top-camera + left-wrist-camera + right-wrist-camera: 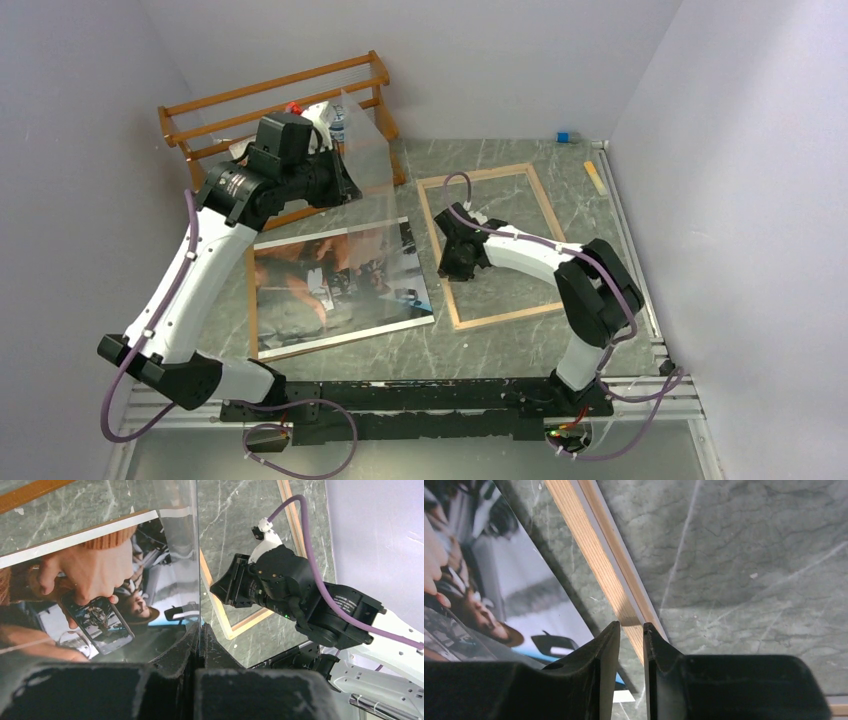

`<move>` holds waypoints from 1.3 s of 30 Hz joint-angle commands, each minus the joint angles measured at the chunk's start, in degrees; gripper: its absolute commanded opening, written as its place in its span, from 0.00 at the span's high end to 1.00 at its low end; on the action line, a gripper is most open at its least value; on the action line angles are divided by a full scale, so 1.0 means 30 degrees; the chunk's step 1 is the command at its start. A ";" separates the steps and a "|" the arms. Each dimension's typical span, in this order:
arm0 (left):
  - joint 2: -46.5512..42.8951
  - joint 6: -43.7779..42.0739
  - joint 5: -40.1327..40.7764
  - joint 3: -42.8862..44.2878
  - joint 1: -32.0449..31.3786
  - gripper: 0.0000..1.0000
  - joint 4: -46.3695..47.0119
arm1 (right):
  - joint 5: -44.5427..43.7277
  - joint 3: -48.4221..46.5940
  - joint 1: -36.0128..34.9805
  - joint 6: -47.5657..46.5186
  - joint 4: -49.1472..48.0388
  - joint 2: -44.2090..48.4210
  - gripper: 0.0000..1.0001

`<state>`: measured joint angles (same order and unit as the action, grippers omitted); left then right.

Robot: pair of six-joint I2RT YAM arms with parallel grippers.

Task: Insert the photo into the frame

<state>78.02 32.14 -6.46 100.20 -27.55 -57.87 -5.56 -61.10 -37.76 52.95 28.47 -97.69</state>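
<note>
Overhead: shows the photo (340, 280) lying face up on a brown backing sheet (252, 310), left of centre on the marbled table (450, 350). Shows the frame (500, 316) flat just to its right, the two apart, and a slatted wooden rack (270, 95) at the back. Left wrist, up close: reveals the left gripper (200, 635) clamped on the edge of a clear pane (150, 530), upright above the photo's far edge (print visible through it). Right wrist: catches what the overhead view cannot, the right gripper (631, 627) low at the frame's left rail, fingers nearly together astride it, the photo just beside. Cannot tell whether they pinch the rail.
</note>
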 commanded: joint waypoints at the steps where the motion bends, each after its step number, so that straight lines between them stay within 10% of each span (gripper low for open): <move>1: -0.0810 -0.0324 0.0315 0.0884 0.0077 0.98 0.0352 | -0.0752 -0.1008 -0.0248 -0.0462 0.0385 -0.0873 0.73; 15: -0.1083 -0.0512 0.0065 0.1157 0.0110 0.97 0.0068 | 0.4878 -0.2230 -0.0427 -0.0940 -0.1976 -0.1215 0.64; 24: -0.1194 -0.1317 -0.1166 0.0945 0.0109 0.97 0.1073 | 0.2349 -0.2155 0.1059 -0.1725 -0.0851 0.2331 0.36; 33: -0.0675 -0.1997 -0.6152 0.1841 0.0226 0.97 0.3673 | 0.8099 0.0619 0.5986 -0.5023 -0.6940 0.8868 0.03; 39: -0.0072 -0.0207 -0.9666 0.3003 0.0219 0.98 0.5969 | 1.1112 0.0877 0.7915 -0.3839 -0.9330 1.0917 0.01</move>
<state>77.52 28.21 -24.93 104.99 -26.98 -49.63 19.09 -59.66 -16.99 40.25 9.43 -68.01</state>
